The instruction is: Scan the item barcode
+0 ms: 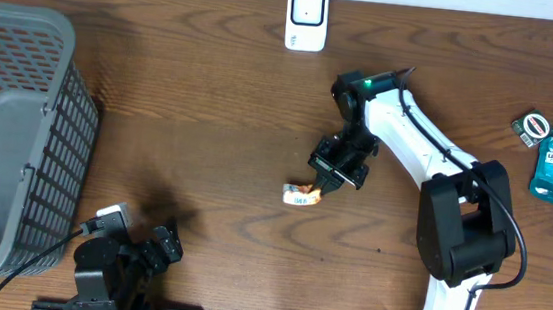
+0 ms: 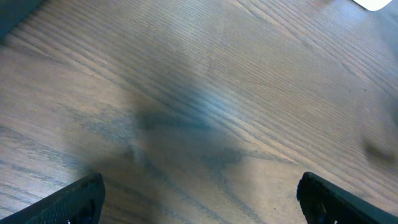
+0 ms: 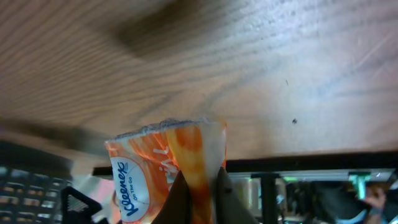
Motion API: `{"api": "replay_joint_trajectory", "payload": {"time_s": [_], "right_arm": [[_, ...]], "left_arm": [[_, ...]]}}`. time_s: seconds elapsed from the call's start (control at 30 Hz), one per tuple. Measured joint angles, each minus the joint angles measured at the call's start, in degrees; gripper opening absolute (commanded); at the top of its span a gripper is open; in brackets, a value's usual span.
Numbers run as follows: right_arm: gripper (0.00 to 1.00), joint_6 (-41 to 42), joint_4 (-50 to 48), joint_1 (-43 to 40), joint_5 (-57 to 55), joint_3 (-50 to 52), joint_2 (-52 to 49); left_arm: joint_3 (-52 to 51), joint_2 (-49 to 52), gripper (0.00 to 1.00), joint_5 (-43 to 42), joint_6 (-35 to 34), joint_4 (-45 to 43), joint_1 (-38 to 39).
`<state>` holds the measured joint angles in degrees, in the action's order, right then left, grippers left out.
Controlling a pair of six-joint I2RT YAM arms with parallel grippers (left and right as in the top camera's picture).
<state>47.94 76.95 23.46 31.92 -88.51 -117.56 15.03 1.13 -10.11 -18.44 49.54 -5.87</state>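
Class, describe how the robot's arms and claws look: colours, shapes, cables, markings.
The right arm has rounded white links, black joints, a black cable along it and a green light on one joint; the right claw is black. The left arm is black bar a small white part, with a looping black cable; the left claw has blunt black fingers.

Bright, even light; soft shadows; wrist views blurred.

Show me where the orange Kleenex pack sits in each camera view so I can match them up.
Overhead: Kleenex pack just below centre, pinched by the right end effector.
Left wrist: not in it; only bare table.
Right wrist: the pack is bottom centre-left, clamped between the fingers.
Shared landmark: the wood-grain table, in all three views.
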Motion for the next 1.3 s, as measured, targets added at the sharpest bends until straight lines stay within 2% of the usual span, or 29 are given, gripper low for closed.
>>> {"api": "replay_joint_trajectory", "payload": {"time_s": [0.3,0.43,0.67,1.0,1.13,1.17,1.2,1.3], "right_arm": [[0.01,3.96,-1.79,0.00,0.37,0.00,0.15],[0.01,2.38,-11.56,0.00,-1.25,0.02,0.22],[0.01,-5.86,-41.46,-1.46,-7.32,0.02,0.26],[0.01,-10.21,-65.79,-1.09,-32.41,0.02,0.17],[0.01,-11.78,-80.48,-0.90,-38.16,-0.20,-1.84],[0.01,-12.83,-87.60,-0.90,-39.58,-0.33,-3.37],[0.01,-13.29,-90.01,-0.90,-39.74,-0.33,-4.15],[0.01,-17.16,-105.90,-0.90,-41.27,-0.59,-9.44]], "left_arm": [[0.00,0.00,0.98,0.00,0.00,0.00,0.00],[0.00,0.00,0.98,0.00,0.00,0.02,0.00],[0.00,0.00,0.98,0.00,0.00,0.00,0.00],[0.00,0.00,0.98,0.00,0.00,0.00,0.00],[0.00,0.00,0.98,0.00,0.00,0.02,0.00],[0.00,0.00,0.98,0.00,0.00,0.02,0.00],[0.00,0.00,0.98,0.00,0.02,0.02,0.00],[0.00,0.00,0.98,-0.02,0.00,0.02,0.00]]}}
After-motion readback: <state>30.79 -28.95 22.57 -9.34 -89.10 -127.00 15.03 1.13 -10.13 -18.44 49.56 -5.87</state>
